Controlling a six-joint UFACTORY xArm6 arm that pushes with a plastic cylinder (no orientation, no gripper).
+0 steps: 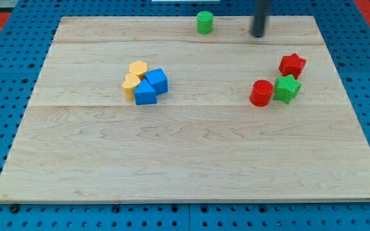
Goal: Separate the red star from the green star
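The red star (292, 65) lies at the view's right on the wooden board. The green star (287, 88) sits just below it, nearly touching. A red cylinder (261, 93) touches the green star's left side. My tip (257, 35) is the lower end of the dark rod near the view's top, up and to the left of the red star, apart from every block.
A green cylinder (204, 22) stands at the top edge, left of my tip. Two yellow blocks (135, 75) and two blue blocks (151, 86) cluster left of centre. The wooden board (185, 160) lies on a blue pegboard.
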